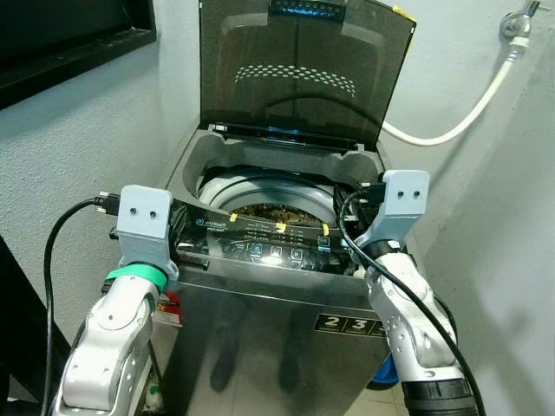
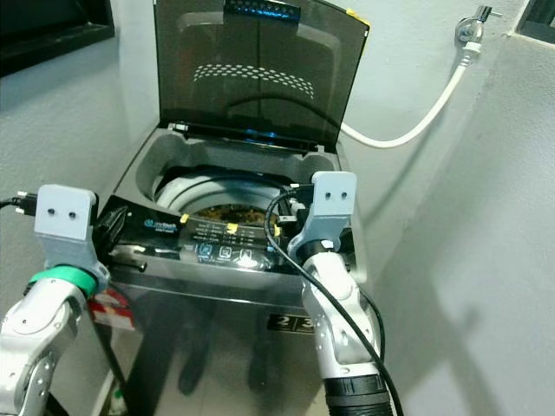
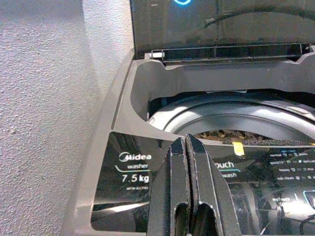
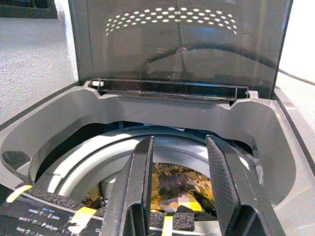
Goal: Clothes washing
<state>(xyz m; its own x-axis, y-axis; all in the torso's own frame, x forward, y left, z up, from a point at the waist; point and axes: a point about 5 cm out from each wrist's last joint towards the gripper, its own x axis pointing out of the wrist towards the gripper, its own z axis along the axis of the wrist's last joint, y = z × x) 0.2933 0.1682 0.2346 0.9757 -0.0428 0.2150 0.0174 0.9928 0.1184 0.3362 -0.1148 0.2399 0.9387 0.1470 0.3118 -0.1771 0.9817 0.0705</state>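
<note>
1. Standing in a grey-walled corner, the Midea top-load washing machine (image 1: 260, 329) had its smoked lid (image 1: 299, 69) raised upright against the wall.
2. Patterned yellow-and-dark clothes (image 4: 172, 184) lay at the bottom of the drum (image 1: 260, 195), inside the pale tub ring.
3. The left claw (image 3: 186, 147) hovered over the left end of the glossy black control panel (image 1: 260, 243), just beside the "7.5 kg" label; its two black fingers were pressed together with nothing between them.
4. The right claw (image 4: 179, 147) hung above the front edge of the drum near the panel's right end, its fingers (image 4: 140, 182) spread apart and empty, the clothes lying below and beyond them, untouched.
5. Yellow tape strips (image 1: 281, 227) crossed the panel at a few spots.
6. A white hose (image 1: 468, 113) ran from a wall tap (image 1: 519, 24) down behind the machine's right rear corner.
7. Black cables looped from both wrist camera housings, the left wrist carrying a green band (image 1: 137, 276).
</note>
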